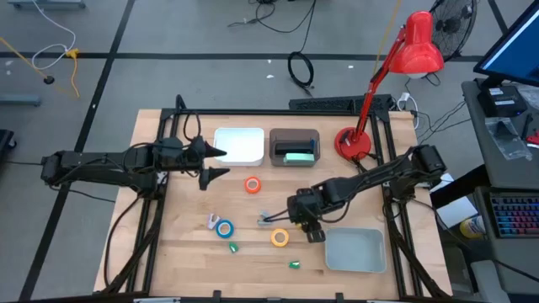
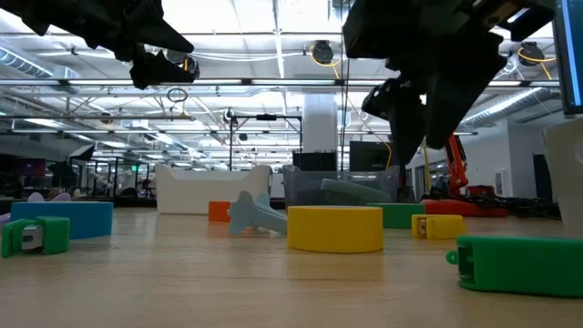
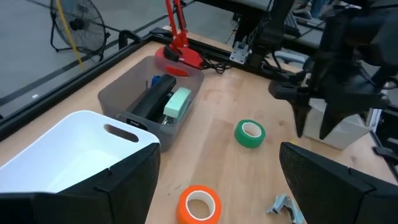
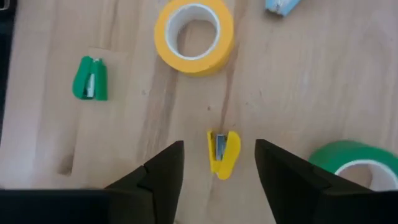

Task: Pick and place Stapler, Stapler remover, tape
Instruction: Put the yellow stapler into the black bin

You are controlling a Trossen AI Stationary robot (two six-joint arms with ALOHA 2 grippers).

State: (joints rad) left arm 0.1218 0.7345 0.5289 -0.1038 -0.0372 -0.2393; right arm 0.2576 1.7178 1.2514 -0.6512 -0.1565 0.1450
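Observation:
My right gripper [image 1: 306, 225] [image 4: 219, 147] hangs open above the middle of the table, well clear of it in the low view [image 2: 410, 105]. A tiny yellow bit [image 4: 222, 153] lies on the wood below the gap between its fingers. Around it lie the yellow tape [image 4: 194, 34] [image 1: 280, 238], the green tape [image 4: 356, 163] [image 3: 250, 134] and the pale blue stapler remover [image 1: 269, 219] [image 2: 255, 214]. The orange tape [image 1: 253, 185] and blue tape [image 1: 224, 227] lie flat farther left. My left gripper [image 1: 217, 162] waits open beside the white bin [image 1: 239, 145].
A grey bin [image 1: 295, 147] at the far edge holds a black stapler [image 3: 152, 99] and a mint one [image 3: 177, 102]. A shallow grey tray [image 1: 355, 250] sits at the near right. A red desk lamp [image 1: 355, 143] stands at the far right. Small green bits [image 1: 233, 247] [image 1: 295, 264] lie near the front.

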